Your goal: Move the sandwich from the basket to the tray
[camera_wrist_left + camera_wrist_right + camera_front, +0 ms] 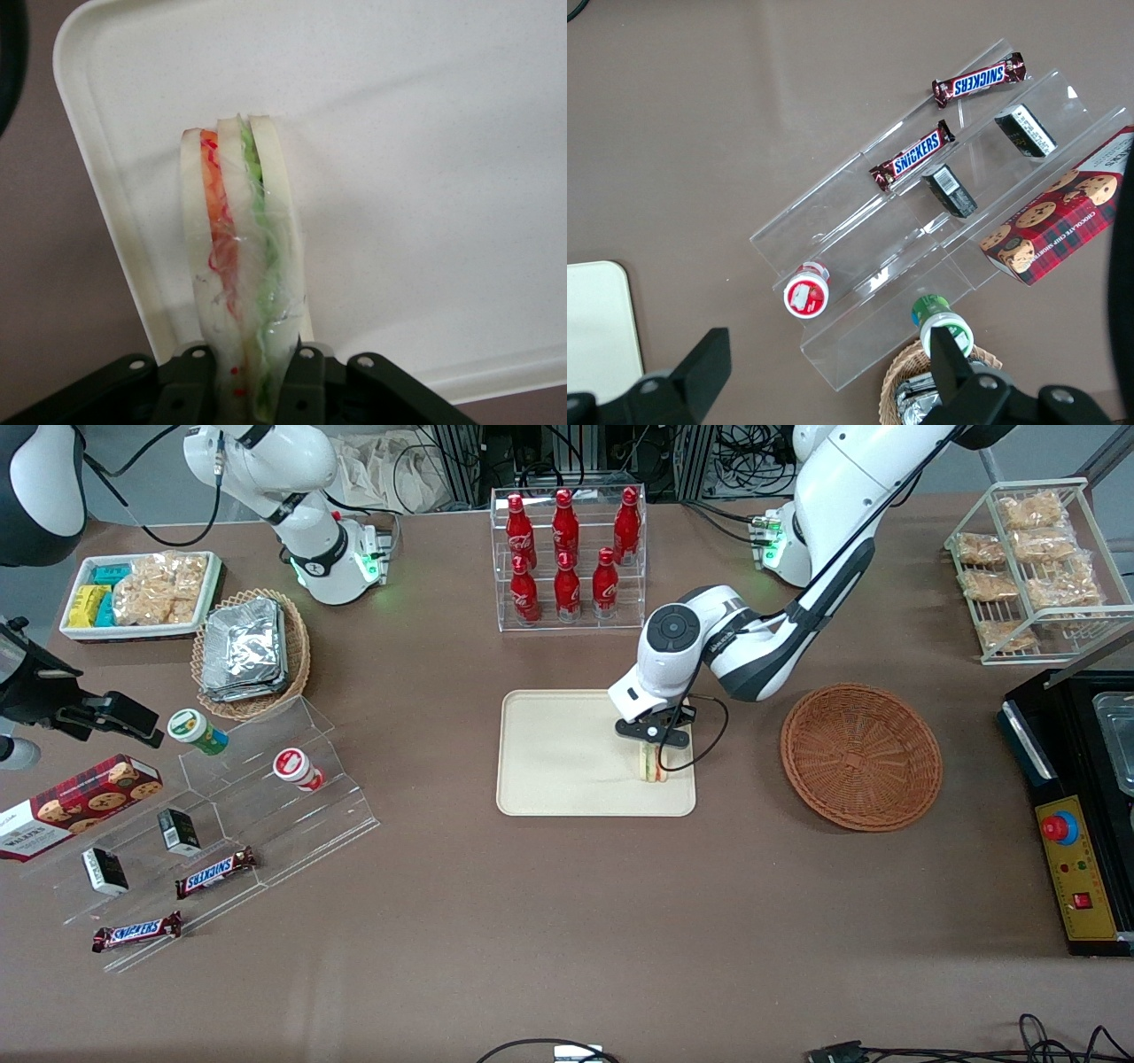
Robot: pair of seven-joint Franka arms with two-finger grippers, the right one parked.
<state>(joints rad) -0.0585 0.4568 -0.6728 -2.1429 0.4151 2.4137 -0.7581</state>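
jaws: the gripper is closed on the sandwich, one finger flat against each bread face
sandwich: stands on edge between the jaws, cut side with red, orange and green layers showing in the left wrist view; clear wrap over it (contact with the surface under it can't be confirmed)
tray: the tray lies directly under the jaws; jaws sit over its end nearest the basket, close to the rim
basket: the basket sits on the bench to the working arm's side of the jaws, apart from the tray, nothing visible in it
bottle rack: clear rack of red bottles farther from the front camera than the jaws
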